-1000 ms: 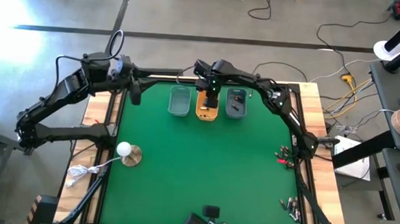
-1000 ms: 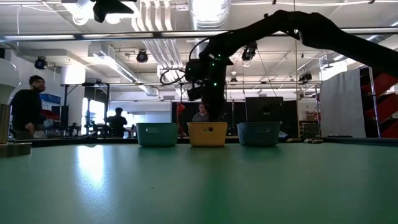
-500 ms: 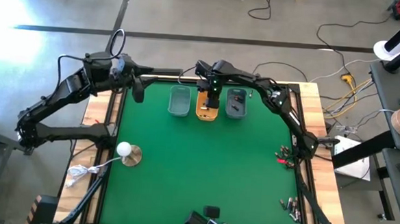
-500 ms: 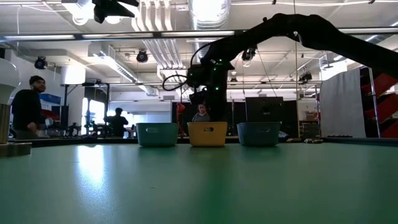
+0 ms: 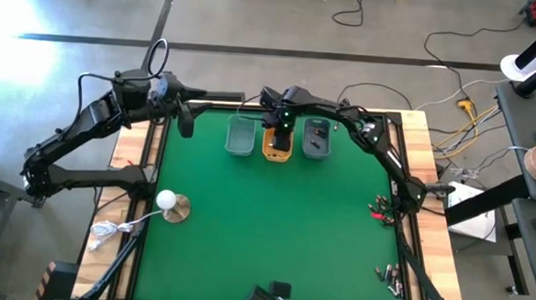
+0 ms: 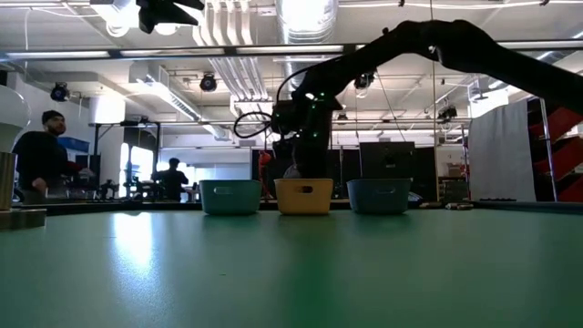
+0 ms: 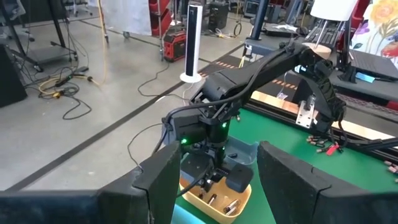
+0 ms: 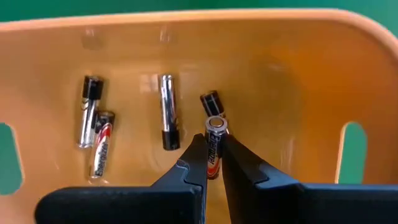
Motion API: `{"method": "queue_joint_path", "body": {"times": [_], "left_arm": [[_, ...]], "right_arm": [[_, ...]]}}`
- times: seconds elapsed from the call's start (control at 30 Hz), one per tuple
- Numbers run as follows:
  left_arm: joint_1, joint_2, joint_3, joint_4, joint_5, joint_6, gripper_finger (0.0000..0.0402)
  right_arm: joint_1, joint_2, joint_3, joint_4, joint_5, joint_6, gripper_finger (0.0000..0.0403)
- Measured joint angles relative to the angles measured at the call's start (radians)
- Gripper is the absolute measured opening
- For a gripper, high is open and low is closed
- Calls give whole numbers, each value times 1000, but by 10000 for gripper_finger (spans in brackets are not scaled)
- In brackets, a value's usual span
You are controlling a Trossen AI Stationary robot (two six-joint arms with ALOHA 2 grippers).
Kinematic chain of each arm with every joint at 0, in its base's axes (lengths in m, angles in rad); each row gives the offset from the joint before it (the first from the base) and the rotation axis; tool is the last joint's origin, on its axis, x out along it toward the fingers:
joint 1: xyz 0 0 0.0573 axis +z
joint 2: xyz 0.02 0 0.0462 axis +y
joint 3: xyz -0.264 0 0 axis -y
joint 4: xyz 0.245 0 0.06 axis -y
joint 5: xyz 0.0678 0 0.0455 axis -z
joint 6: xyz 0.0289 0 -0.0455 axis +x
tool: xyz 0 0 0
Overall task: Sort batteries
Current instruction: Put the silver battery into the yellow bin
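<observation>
Battery (image 8: 213,153) clamped in the right gripper (image 8: 211,163) has dropped lower into the yellow tray (image 8: 298,81); left gripper (image 7: 211,180), jaws apart, stays put.

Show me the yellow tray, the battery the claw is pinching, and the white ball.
yellow tray (image 8: 292,81), right wrist view, inner wall.
held battery (image 8: 214,148), right wrist view, its body.
white ball (image 5: 166,199), high view, its top.
</observation>
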Motion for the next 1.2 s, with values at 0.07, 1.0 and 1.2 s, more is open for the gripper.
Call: {"method": "queue_joint_path", "body": {"times": [0.07, 1.0, 1.2], "left_arm": [[0, 0, 0, 0, 0, 6, 191], [0, 29, 0, -2, -26, 34, 191], [0, 98, 1, 16, -25, 39, 191]], "right_arm": [[1, -3, -13, -1, -2, 7, 23], [22, -114, -30, 7, 26, 223, 135], [81, -291, -58, -83, 151, 287, 147]]}}
